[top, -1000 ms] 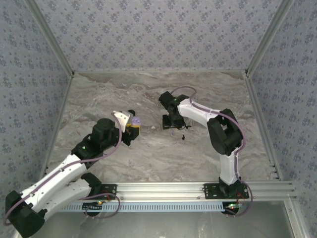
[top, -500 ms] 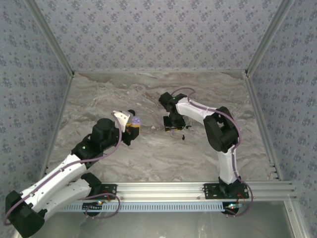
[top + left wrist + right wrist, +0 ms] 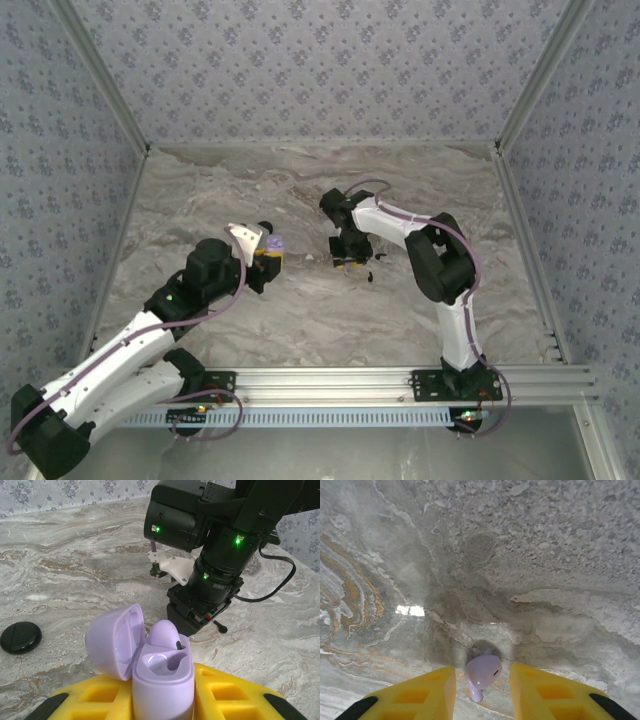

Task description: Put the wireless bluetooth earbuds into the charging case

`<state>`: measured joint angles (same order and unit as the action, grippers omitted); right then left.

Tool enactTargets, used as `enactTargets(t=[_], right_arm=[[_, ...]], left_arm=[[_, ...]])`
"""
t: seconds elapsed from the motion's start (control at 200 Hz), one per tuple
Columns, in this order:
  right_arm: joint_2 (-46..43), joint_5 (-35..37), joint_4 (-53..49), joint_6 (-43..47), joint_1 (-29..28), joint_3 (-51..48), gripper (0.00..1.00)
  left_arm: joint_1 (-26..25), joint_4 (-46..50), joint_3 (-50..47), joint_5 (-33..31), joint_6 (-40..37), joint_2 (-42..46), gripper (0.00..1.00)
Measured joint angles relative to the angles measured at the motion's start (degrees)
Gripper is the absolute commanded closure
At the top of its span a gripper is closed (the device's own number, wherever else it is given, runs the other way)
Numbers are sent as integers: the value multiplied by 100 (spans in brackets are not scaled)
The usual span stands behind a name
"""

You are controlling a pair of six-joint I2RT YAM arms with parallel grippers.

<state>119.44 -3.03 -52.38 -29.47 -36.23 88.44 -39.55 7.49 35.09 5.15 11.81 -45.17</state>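
My left gripper [image 3: 162, 702] is shut on the pale lilac charging case [image 3: 162, 680] and holds it upright over the table. Its lid [image 3: 112, 640] hangs open to the left. One lilac earbud [image 3: 167, 635] sits in the case's far socket, and the near socket is empty. A second lilac earbud [image 3: 483, 672] lies on the marble. My right gripper [image 3: 483, 681] points straight down over it, one yellow finger on each side and a gap left on both. From above, the right gripper [image 3: 347, 262] stands just right of the case [image 3: 275, 243].
A round black puck [image 3: 20, 636] lies on the table left of the case. A tiny black piece [image 3: 218, 626] rests by the right wrist, also seen from above [image 3: 369, 276]. The right arm [image 3: 210, 555] looms close behind the case. Patterned walls enclose the marble table [image 3: 200, 200].
The right gripper's fingers have drawn closer together around the earbud on the table, and the right arm's elbow has swung slightly left. The left arm and case have not moved.
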Motion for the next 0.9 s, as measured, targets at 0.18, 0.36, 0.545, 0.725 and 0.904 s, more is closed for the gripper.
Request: enactTargets(t=[0.18,0.36,0.545,0.725,0.904], right_arm=[[57,-24,2,-2,0,24,67],[79,-46,7,15,0,57,68],[98,-44,7,15,0,76,68],[133,-44,0,17,15,120,68],[155,-44,-24,35,17,151,68]], left_arm=[[0,0,0,0,0,0,72],[0,0,0,0,0,0,72],[0,0,0,0,0,0,71],[0,-2,0,0,-2,-26,71],[0,0,0,0,-2,-76,71]])
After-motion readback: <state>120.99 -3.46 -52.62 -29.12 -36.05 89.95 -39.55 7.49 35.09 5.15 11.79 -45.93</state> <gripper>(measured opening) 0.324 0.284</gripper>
